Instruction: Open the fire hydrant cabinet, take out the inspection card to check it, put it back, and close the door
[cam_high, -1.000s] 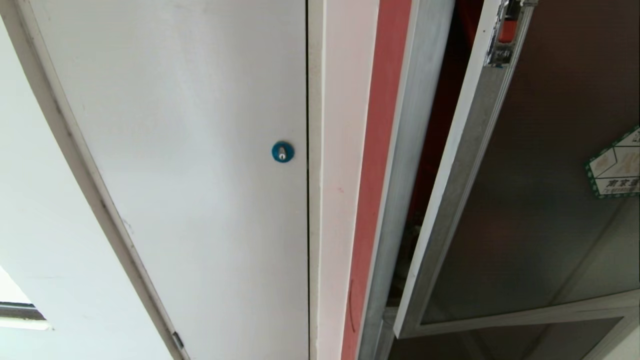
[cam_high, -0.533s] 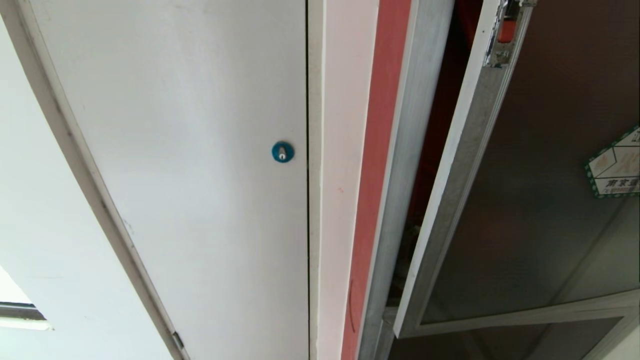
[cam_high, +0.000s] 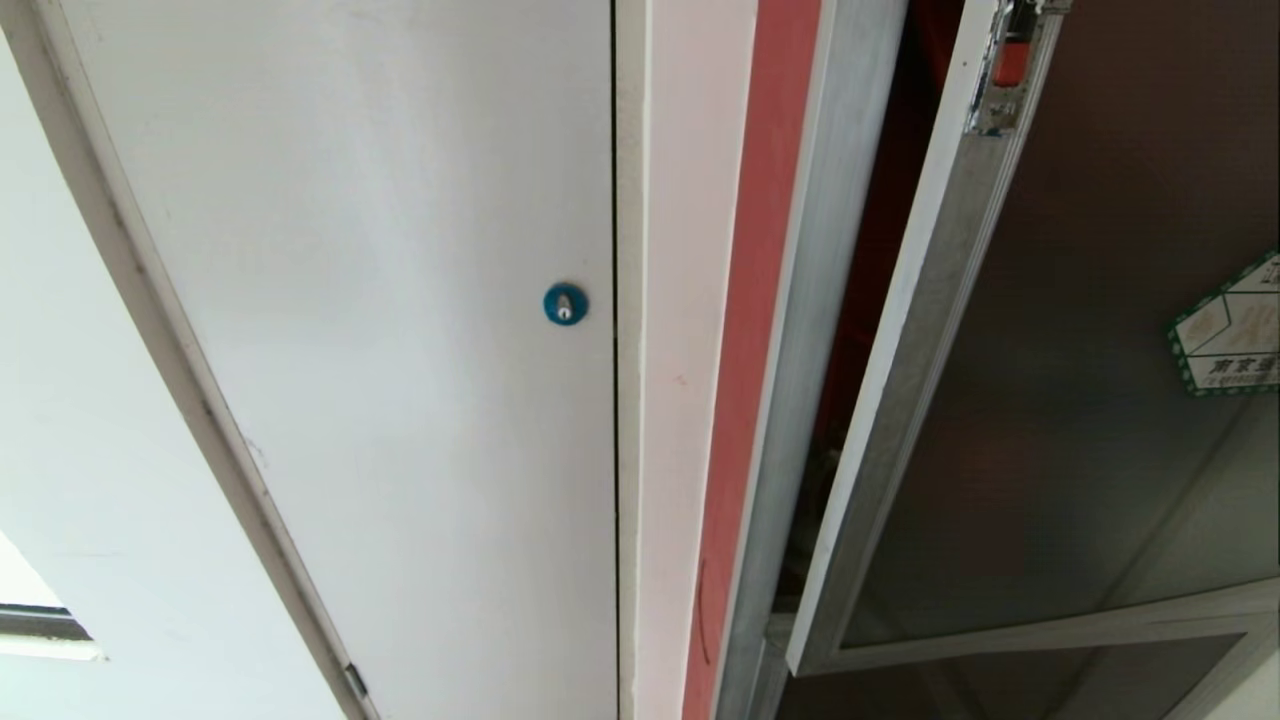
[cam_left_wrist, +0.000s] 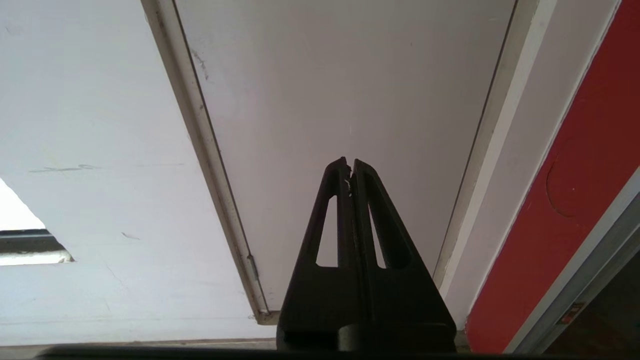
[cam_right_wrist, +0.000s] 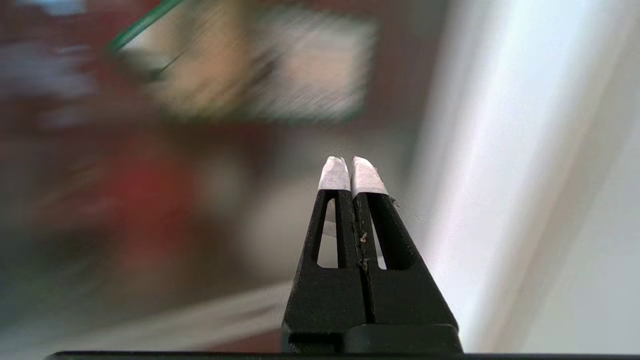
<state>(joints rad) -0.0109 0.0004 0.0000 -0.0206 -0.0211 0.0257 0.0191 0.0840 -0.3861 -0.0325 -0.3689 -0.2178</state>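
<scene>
The door (cam_high: 1090, 400) is showing a dark, glossy tinted glass pane in a brushed silver metal frame, with a paper-like sticker (cam_high: 1232, 335) at its right edge and a small red latch (cam_high: 1012, 58), probably plastic. The fire hydrant cabinet (cam_high: 815, 330) frame is looking like matt brushed aluminium. The white panel (cam_high: 380, 330) on the left is appearing smooth and painted, its blue lock (cam_high: 565, 303) glossy with a metal centre.

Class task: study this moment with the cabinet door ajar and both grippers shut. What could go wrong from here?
1. The door stands only partly open beside the fire hydrant cabinet frame; an arm reaching in could be squeezed by the narrow gap.
2. The right gripper is shut, empty and outside the head view, so its approach may be poorly watched.
3. The left gripper faces the white panel, idle.
</scene>
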